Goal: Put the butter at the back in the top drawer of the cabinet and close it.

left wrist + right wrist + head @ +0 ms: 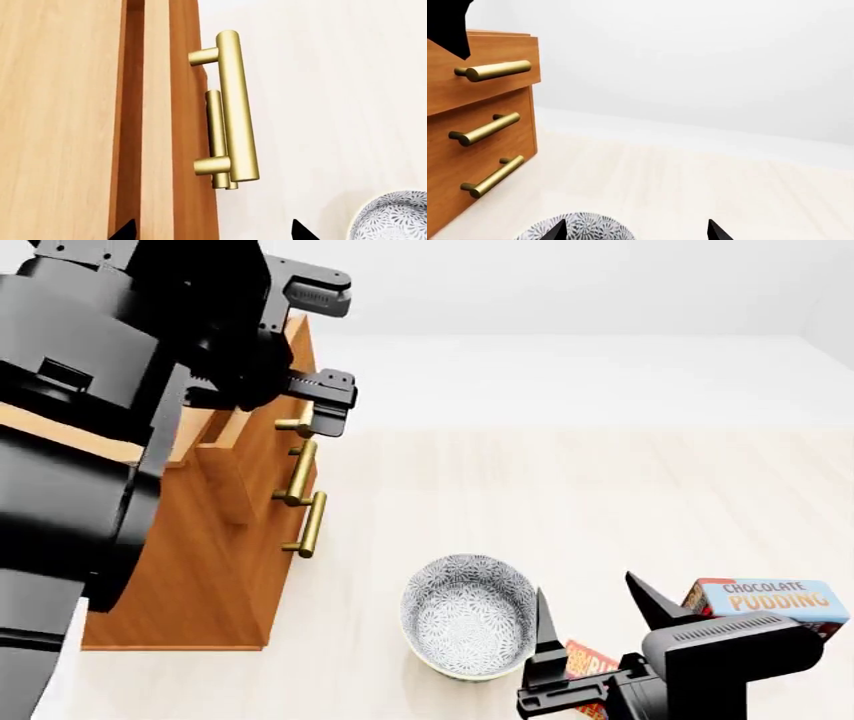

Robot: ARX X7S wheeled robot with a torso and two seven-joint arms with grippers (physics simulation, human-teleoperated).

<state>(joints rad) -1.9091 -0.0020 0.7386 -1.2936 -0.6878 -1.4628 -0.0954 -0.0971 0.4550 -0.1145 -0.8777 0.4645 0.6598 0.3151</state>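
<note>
- On a pale wood-look floor, the cabinet point(234, 540) stands at the head view's left, its three brass handles stacked down the front.
- The top drawer point(484, 75) juts forward of the two below it; the left wrist view shows a dark gap behind its front panel.
- The left gripper point(318, 345) hovers over the top drawer's front edge, its fingers spread wide, one above the cabinet top and one level with the top handle point(235, 107), nothing between them.
- In the left wrist view the two black fingertips point(300, 232) straddle the drawer front, with the handle between them but not touched.
- The right gripper point(594, 625) hangs low at the head view's lower right, its jaws wide apart and empty, just beside a patterned bowl point(467, 618).
- The butter point(583, 665) shows only as an orange-red sliver on the floor, mostly hidden behind the right gripper, between the bowl and a pudding box point(767, 602).
- The pudding box lies at the right edge, partly covered by the right arm.
- In the right wrist view the bowl's rim point(584, 230) shows between the two fingertips, with the cabinet off to one side.
</note>
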